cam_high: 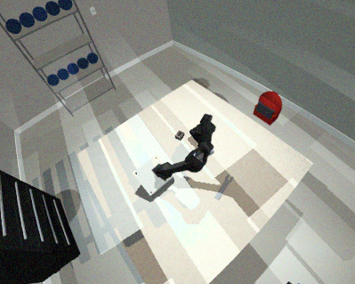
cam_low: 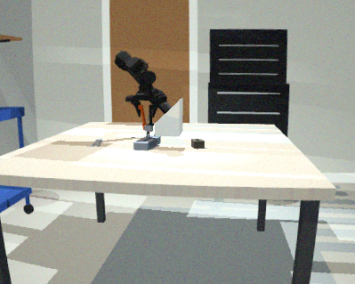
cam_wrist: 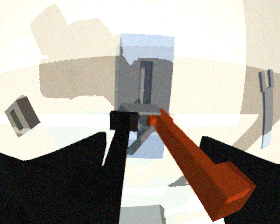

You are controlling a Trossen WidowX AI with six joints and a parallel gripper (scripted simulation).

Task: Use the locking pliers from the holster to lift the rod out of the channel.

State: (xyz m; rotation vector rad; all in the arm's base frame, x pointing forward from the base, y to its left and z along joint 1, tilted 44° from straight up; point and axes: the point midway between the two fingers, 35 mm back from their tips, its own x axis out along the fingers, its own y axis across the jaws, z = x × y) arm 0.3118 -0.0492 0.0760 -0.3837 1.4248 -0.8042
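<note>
The gripper (cam_low: 146, 114) (cam_wrist: 154, 138) is shut on the locking pliers. Their orange handle (cam_low: 141, 113) (cam_wrist: 187, 157) and black handle (cam_wrist: 121, 160) stand spread apart between the fingers. The grey pliers head (cam_low: 149, 128) points down over the blue-grey channel block (cam_low: 141, 146) (cam_wrist: 146, 44), its jaws at or just above the block's top. In the wrist view the head lies at the near end of the narrow slot (cam_wrist: 146, 82), roughly in line with it. The head hides that end of the slot. The rod cannot be told clearly from the slot walls, nor the jaws' depth.
A white upright panel (cam_low: 172, 121) (cam_high: 144, 168) stands close beside the pliers. A small dark block with a hole (cam_low: 197, 143) (cam_wrist: 22, 116) (cam_high: 180, 135) lies to one side. A grey forked tool (cam_low: 97, 142) (cam_wrist: 267, 107) (cam_high: 224, 187) lies on the other side.
</note>
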